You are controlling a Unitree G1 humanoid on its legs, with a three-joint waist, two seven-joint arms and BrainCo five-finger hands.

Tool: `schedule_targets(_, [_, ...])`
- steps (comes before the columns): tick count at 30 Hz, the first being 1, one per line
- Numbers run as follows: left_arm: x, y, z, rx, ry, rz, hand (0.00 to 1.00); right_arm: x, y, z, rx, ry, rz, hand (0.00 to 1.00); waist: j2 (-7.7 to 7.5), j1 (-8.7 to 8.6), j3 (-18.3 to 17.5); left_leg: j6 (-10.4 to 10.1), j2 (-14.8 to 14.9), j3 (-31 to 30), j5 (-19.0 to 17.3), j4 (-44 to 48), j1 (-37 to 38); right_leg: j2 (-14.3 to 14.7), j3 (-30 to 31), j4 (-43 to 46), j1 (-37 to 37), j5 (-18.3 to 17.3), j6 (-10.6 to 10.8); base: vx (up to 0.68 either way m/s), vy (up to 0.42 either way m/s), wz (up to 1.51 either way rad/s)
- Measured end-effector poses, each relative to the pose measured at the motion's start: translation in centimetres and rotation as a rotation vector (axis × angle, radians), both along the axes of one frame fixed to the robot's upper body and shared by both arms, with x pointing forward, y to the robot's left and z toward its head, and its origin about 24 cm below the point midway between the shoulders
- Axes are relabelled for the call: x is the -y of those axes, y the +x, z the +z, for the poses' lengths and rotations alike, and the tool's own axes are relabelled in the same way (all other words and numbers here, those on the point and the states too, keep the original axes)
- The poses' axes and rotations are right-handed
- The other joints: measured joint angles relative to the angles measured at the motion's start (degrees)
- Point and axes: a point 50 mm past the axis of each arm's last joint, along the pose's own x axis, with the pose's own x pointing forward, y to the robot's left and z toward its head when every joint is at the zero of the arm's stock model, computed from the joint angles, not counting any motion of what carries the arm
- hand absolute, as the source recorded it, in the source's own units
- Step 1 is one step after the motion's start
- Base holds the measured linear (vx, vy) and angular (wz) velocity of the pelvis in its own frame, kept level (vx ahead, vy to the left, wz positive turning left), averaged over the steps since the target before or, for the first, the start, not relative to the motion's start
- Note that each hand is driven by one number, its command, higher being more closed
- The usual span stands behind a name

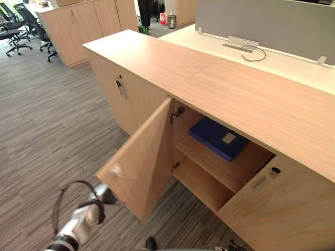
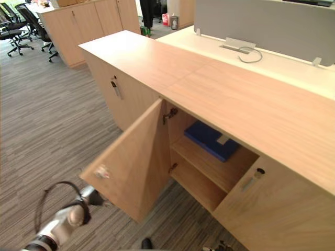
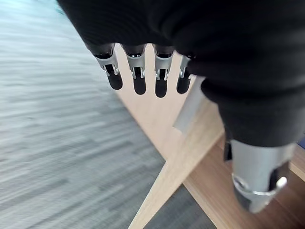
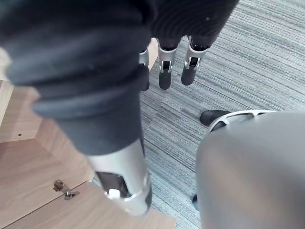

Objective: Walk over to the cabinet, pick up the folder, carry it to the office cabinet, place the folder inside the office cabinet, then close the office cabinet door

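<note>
**Folder's in, door to go**

The blue folder [image 1: 217,137] lies flat on the upper shelf [image 1: 220,170] inside the office cabinet [image 1: 251,99], at about 3 o'clock from the middle of my head view. So by my reckoning, the job now is the door [image 1: 144,157], which stands wide open and swings out toward 7 o'clock.

My left hand [image 1: 106,196] is down at 7 o'clock, right by the door's free edge on its outer face. Its fingers [image 3: 139,81] are straight in a row, spread easy, with nothing in them. I can't tell whether the tips actually touch the wood.

To do this well, I'd keep those fingers flat on the outer face near the free edge, away from the hinges. Then push in a smooth arc toward 3 o'clock, following through until the door sits flush.

My right hand [image 4: 165,76] hangs relaxed over the carpet [image 1: 47,120], fingers loose, carrying nothing.
</note>
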Motion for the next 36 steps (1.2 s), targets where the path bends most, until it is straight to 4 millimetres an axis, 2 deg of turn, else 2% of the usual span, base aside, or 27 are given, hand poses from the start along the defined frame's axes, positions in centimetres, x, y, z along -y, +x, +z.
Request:
schedule_targets(1, [2.4,-0.4,0.1,0.003,-0.052,-0.108,0.00,-0.2,0.1,0.0,-0.002,0.004,0.000,0.00,-0.22,-0.32,0.0,0.3,-0.3,0.1,0.0,0.0,-0.1,-0.2,0.1,-0.3,-0.1,0.3,0.4,-0.06,0.115,-0.06])
schedule_targets(2, [3.8,-0.7,0.2,0.004,-0.079,-0.150,0.00,-0.2,0.1,-0.1,-0.003,0.005,-0.005,0.00,-0.33,-0.67,0.0,0.5,-0.5,0.2,0.0,0.0,-0.3,-0.4,0.1,-0.7,-0.1,0.5,0.5,-0.05,0.100,-0.06])
schedule_targets(3, [6.3,-1.3,0.5,0.005,-0.146,-0.244,0.00,-0.4,0.2,-0.1,0.001,0.003,-0.011,0.00,-0.41,-1.41,0.0,0.9,-0.8,0.3,-0.1,0.0,-0.5,-0.7,0.1,-1.3,-0.1,0.9,0.5,-0.04,0.108,-0.09])
schedule_targets(4, [9.3,-2.2,1.2,0.006,-0.236,-0.362,0.00,-0.5,0.4,-0.1,0.006,0.003,-0.014,0.00,-0.45,-1.90,0.0,1.2,-1.2,0.6,-0.2,0.0,-0.5,-0.9,0.1,-2.1,0.0,1.6,0.9,-0.02,0.078,-0.09])
schedule_targets(6, [12.3,-3.4,2.5,0.015,-0.365,-0.459,0.00,-0.6,0.6,0.0,0.015,0.001,-0.015,0.00,-0.45,-2.74,0.0,1.6,-1.6,0.7,0.0,0.0,-0.4,-1.0,0.2,-2.7,0.4,2.2,0.8,0.00,0.046,-0.06])
schedule_targets(7, [14.3,-4.0,3.8,0.013,-0.485,-0.515,0.00,-0.6,0.7,0.0,0.017,-0.001,-0.015,0.00,-0.45,-2.90,0.0,1.7,-1.8,0.9,-0.1,0.0,0.0,-1.1,0.2,-3.3,1.0,2.5,0.9,0.01,0.022,-0.04])
schedule_targets(11, [15.5,-4.9,5.5,-0.042,-0.698,-0.492,0.00,-0.7,1.0,0.0,0.024,-0.005,-0.003,0.00,-0.20,-2.79,-0.2,1.7,-1.5,0.8,-0.2,0.0,0.5,-0.8,0.1,-3.9,1.8,2.5,0.8,0.00,0.000,0.00])
schedule_targets(18, [15.6,-5.2,5.3,-0.161,-0.868,-0.367,0.00,-1.6,2.7,0.2,0.044,-0.008,0.109,0.00,-0.18,-2.91,-0.3,1.5,-1.2,0.4,-0.3,0.0,0.7,-0.4,-0.3,-4.9,2.8,2.5,0.7,0.00,-0.018,0.02])
schedule_targets(21, [14.9,-5.2,4.8,-0.220,-0.942,-0.254,0.00,-2.8,3.4,0.1,0.052,0.009,0.168,0.00,-0.25,-3.20,-0.2,1.5,-1.2,0.6,-0.4,0.0,0.8,-0.4,-0.3,-4.9,2.8,2.5,0.7,0.00,-0.002,-0.01])
schedule_targets(23, [13.8,-4.5,3.5,-0.268,-1.020,-0.079,0.00,-3.6,3.4,0.0,0.046,0.024,0.189,0.00,-0.34,-3.21,-0.2,1.3,-1.1,1.0,-0.5,0.0,1.1,-0.4,0.0,-5.0,3.0,2.5,0.7,-0.01,-0.006,-0.08])
schedule_targets(25, [11.1,-3.3,0.8,-0.291,-1.067,0.219,0.00,-3.8,3.5,0.0,0.047,0.025,0.215,0.00,-0.57,-3.12,-0.2,0.9,-0.7,2.1,-0.8,-0.1,1.8,-0.1,1.3,-5.3,3.2,2.6,0.6,-0.03,0.000,-0.23])
schedule_targets(26, [10.3,-3.2,0.2,-0.287,-1.062,0.284,0.00,-3.9,3.5,0.0,0.048,0.026,0.217,0.00,-0.63,-3.06,-0.2,0.8,-0.6,2.7,-0.9,-0.1,2.0,0.1,1.6,-5.4,3.2,2.7,0.5,-0.04,-0.009,-0.33])
schedule_targets(28, [7.2,-3.3,-1.9,-0.295,-1.077,0.550,0.00,-3.9,3.4,0.0,0.046,0.025,0.215,0.00,-0.91,-3.04,-0.2,0.6,0.0,4.4,-1.4,0.0,2.6,0.5,3.4,-5.7,3.0,2.9,0.2,-0.03,-0.013,-0.43])
schedule_targets(30, [5.3,-3.5,-3.0,-0.290,-1.117,0.727,0.00,-3.9,3.3,0.0,0.042,0.026,0.215,0.00,-1.13,-3.03,-0.1,0.2,0.7,6.0,-2.2,1.1,2.6,0.8,4.7,-5.6,2.6,3.2,-0.2,0.00,-0.021,-0.46])
schedule_targets(31, [3.2,-4.0,-4.0,-0.266,-1.148,0.902,0.00,-4.1,3.4,0.0,0.044,0.031,0.212,0.00,-1.79,-2.95,0.3,0.0,1.8,7.2,-4.4,5.2,1.6,1.2,6.2,-5.6,2.7,3.3,-0.4,0.01,-0.077,-0.58])
schedule_targets(33, [1.2,-4.7,-4.8,-0.222,-1.176,1.077,0.00,-4.2,3.3,-0.1,0.044,0.037,0.205,0.00,-2.17,-2.93,0.5,-0.2,4.5,8.5,-9.0,13.9,-1.0,1.8,7.8,-5.3,2.7,3.4,-0.5,0.01,-0.088,-0.56])
schedule_targets(34, [-0.1,-5.3,-5.3,-0.182,-1.190,1.193,0.00,-4.1,3.2,-0.1,0.043,0.036,0.196,0.00,-1.89,-2.77,0.7,-0.5,7.9,9.0,-12.8,22.1,-3.6,3.3,9.2,-5.3,2.9,3.3,-1.0,0.03,-0.084,-0.62])
schedule_targets(35, [-1.4,-5.8,-5.6,-0.149,-1.191,1.279,0.00,-3.9,3.2,-0.1,0.044,0.036,0.175,0.00,-1.72,-2.68,1.0,-0.3,10.6,8.5,-14.6,29.5,-6.1,4.5,10.6,-5.2,3.0,3.3,-1.5,0.02,-0.080,-0.61])
schedule_targets(36, [-1.9,-6.0,-5.7,-0.135,-1.203,1.323,0.00,-3.8,3.1,-0.1,0.044,0.036,0.158,0.00,-1.67,-2.68,1.2,-0.2,11.7,7.5,-14.7,32.4,-7.3,4.9,11.1,-5.0,3.0,3.3,-1.6,0.01,-0.078,-0.58])
